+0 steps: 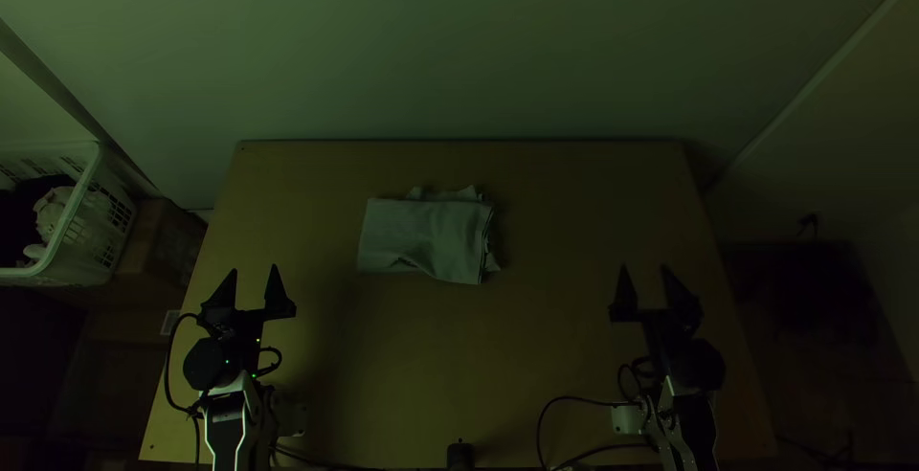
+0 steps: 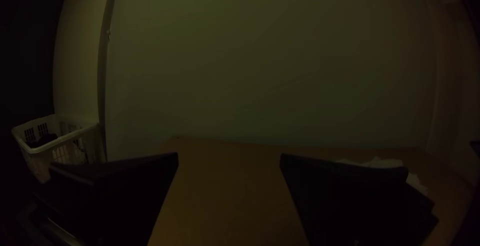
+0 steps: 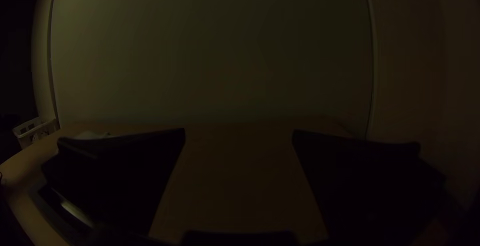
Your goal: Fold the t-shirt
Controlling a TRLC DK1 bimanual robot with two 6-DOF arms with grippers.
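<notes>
In the top view, the t-shirt is lying folded near centre; the left gripper, lower left, and right gripper, lower right, are standing open, empty. I am rating the t-shirt light, limp, and favouring a full-stack pinch at its right edge.

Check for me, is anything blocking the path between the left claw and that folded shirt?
Nothing visible stands between the open left gripper and the folded shirt; the wooden tabletop runs from one toward the other.
</notes>
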